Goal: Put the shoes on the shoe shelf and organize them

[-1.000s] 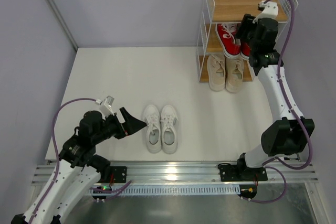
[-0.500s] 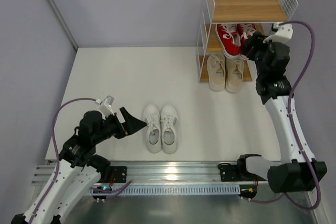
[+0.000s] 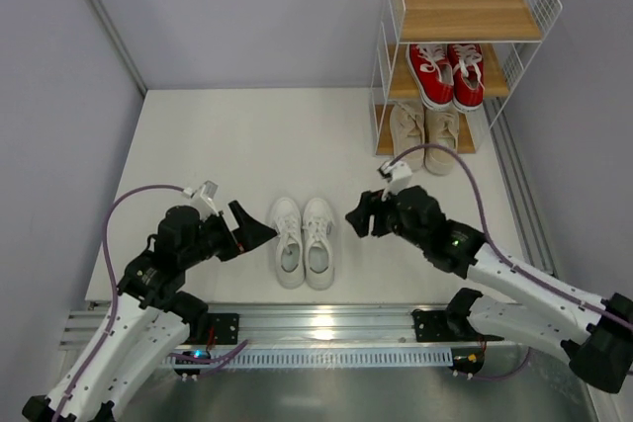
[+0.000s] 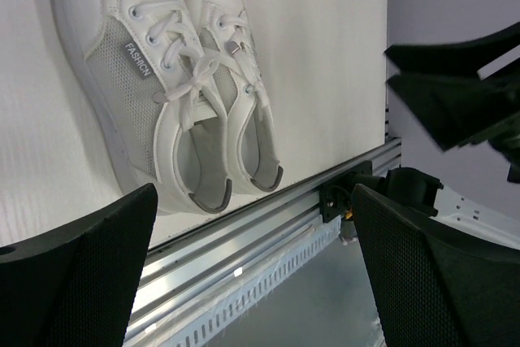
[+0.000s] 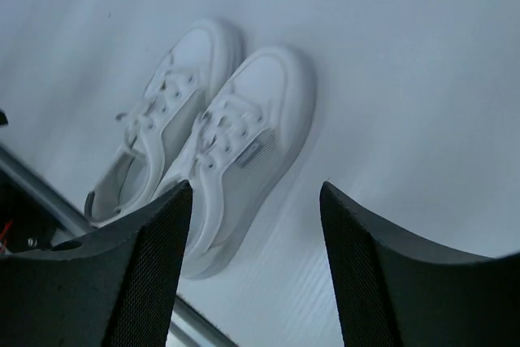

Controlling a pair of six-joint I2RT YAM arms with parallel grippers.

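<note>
Both the black left gripper (image 3: 259, 233) and right gripper (image 3: 355, 220), spread wide and empty, flank all-white lace-up sneakers (image 3: 304, 241) on a white table (image 3: 237, 135)

1. The white-and-black left arm (image 3: 127, 295) sits folded low behind its black two-finger left gripper (image 3: 255, 229), whose jaws are spread wide.
2. The white-and-black right arm (image 3: 524, 279) stretches long and low behind its black two-finger right gripper (image 3: 358, 220), whose jaws are likewise parted.

White sneakers (image 3: 304, 241), red pair (image 3: 450, 74), seemingly beige pair (image 3: 425, 135)
</note>
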